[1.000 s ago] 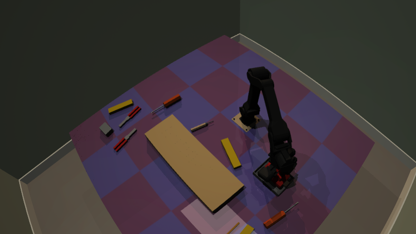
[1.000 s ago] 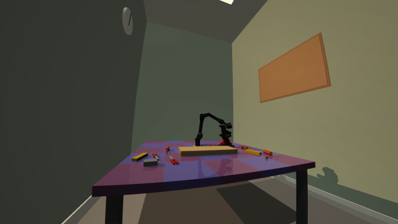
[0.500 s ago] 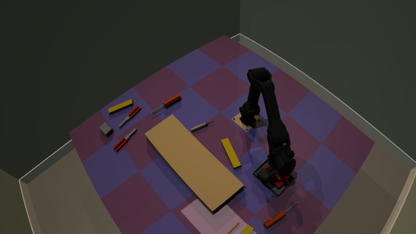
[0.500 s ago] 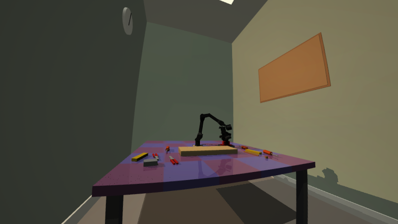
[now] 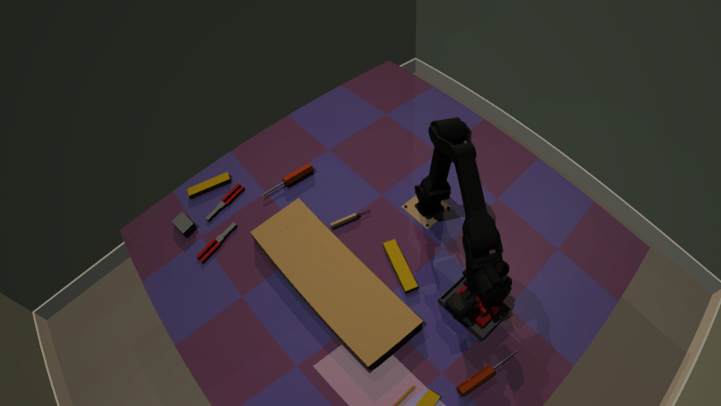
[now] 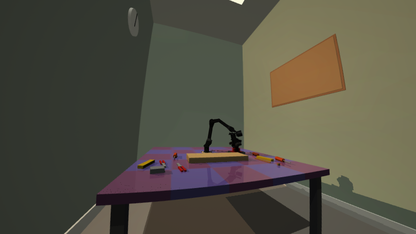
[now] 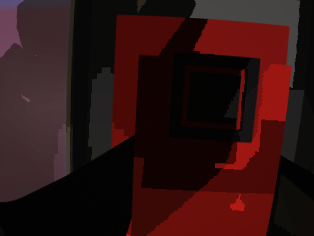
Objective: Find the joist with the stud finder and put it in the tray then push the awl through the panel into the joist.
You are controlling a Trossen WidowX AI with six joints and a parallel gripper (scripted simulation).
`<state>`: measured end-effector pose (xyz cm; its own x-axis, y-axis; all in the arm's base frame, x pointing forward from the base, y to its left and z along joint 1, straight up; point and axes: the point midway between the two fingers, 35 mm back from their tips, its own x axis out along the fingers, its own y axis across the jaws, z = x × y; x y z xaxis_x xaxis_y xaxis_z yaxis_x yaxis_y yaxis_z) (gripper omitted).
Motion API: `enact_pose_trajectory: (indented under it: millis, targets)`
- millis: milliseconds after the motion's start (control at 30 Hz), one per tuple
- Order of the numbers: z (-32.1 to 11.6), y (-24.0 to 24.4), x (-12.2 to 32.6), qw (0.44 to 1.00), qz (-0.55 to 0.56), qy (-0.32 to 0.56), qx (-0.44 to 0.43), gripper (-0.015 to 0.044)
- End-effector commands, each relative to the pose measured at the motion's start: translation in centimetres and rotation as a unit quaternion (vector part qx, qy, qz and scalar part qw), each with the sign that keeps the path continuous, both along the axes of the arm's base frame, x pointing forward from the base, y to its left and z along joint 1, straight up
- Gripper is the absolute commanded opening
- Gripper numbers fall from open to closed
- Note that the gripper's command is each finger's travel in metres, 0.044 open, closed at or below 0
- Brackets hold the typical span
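The red stud finder [image 5: 482, 319] [image 6: 235, 149] [image 7: 200, 215] is low inside the dark tray [image 5: 483, 333] [image 7: 81, 75]; whether it touches the tray floor is hidden. My gripper [image 5: 480, 303] [image 7: 194, 148] is shut on it, one black finger on each side in the wrist view. The tan floor panel [image 5: 327, 271] [image 6: 216, 159] lies left of the tray in the top view, with no hole that I can make out. One orange-handled tool [image 5: 297, 175] lies beyond the panel, and another [image 5: 475, 380] lies near the tray. I cannot tell which tool is the awl.
A pale-handled tool [image 5: 345, 220] and a yellow bar [image 5: 400, 265] lie between panel and arm base. Another yellow bar [image 5: 208, 185], two red-handled tools [image 5: 225, 202] [image 5: 217, 242] and a grey block [image 5: 183, 223] lie beyond the panel's far left. A pale sheet [image 5: 335, 367] lies by its near end.
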<state>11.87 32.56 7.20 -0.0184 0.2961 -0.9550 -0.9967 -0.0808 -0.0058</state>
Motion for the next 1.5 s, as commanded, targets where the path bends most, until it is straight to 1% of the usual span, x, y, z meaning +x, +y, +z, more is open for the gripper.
enact_pose_trajectory:
  millis: [0,100,233,367,433,500,533,600,833,1033,1233,1333,1467]
  targets:
    - [0.0,0.0,0.0,1.000,0.000,0.000,0.000,0.0262]
    - [0.2,0.0,0.0,1.000,0.000,0.000,0.000,0.0341]
    - [3.1,0.3,0.1,1.000,0.000,0.000,0.000,0.0440]
    - [7.9,0.1,0.0,1.000,0.000,0.000,0.000,0.0440]
    - [9.4,-0.2,-0.1,1.000,0.000,0.000,0.000,0.0440]
    - [9.6,-0.2,-0.1,1.000,0.000,0.000,0.000,0.0440]
    - [8.1,0.0,0.4,1.000,-0.005,-0.001,0.002,0.0440]
    - [7.8,-1.1,2.4,0.999,-0.041,-0.001,-0.004,0.0440]
    - [6.4,-9.1,11.5,0.972,-0.231,0.009,-0.039,0.0440]
    - [5.2,-17.9,16.2,0.918,-0.390,0.030,-0.067,0.0440]
    - [4.0,-27.3,18.0,0.837,-0.537,0.057,-0.091,0.0440]
    - [3.5,-31.9,17.7,0.787,-0.604,0.073,-0.100,0.0440]
    - [2.8,-37.8,16.3,0.713,-0.686,0.096,-0.110,0.0440]
